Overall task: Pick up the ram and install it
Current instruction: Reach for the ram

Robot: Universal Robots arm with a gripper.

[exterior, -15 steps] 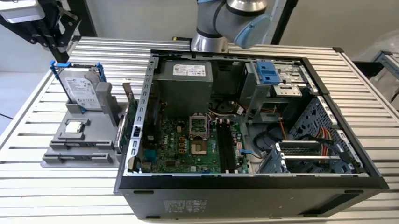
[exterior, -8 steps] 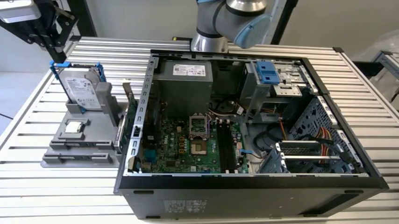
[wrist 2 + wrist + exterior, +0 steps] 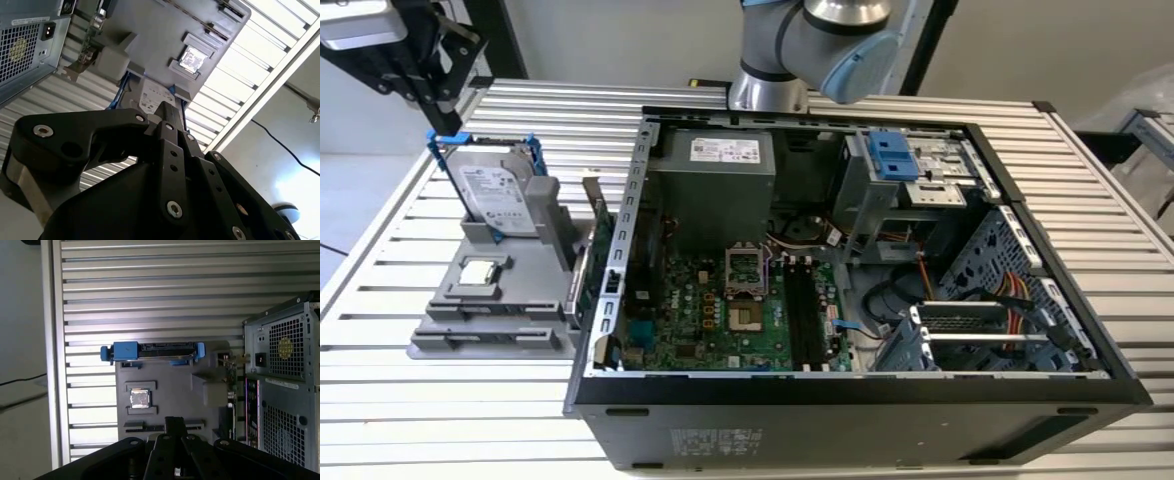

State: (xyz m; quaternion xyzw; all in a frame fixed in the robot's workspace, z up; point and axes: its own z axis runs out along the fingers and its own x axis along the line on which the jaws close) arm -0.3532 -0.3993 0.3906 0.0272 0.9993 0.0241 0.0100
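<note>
At the grey holder's near edge, the ram [image 3: 582, 272] stands on its thin edge in a slot along that holder edge. Its long axis runs square to the case's rear wall, from left to right. Seen edge-on in the exterior view, it is little more than a narrow, dark strip. In the first wrist view the ram [image 3: 232, 377] is likewise a thin dark line below the processor chip. Which of its flat faces looks toward the processor chip cannot be told.

The holder sits near the table edge at the exterior view's left, just beside the case. At the holder's far edge the hard drive [image 3: 494, 190] stands upright in its blue frame. The small square processor chip [image 3: 480, 271] lies flat in a recess near the holder's middle, apart from the ram. The chip lies between the drive and the ram. The case wall with its metal slot brackets stands close to the holder's right side.

The gripper [image 3: 438, 112] hangs over the holder's far corner, above the hard drive's top. Its fingers are brought together with nothing between them, and it touches nothing. Inside the case the motherboard [image 3: 707, 310] lies exposed.
</note>
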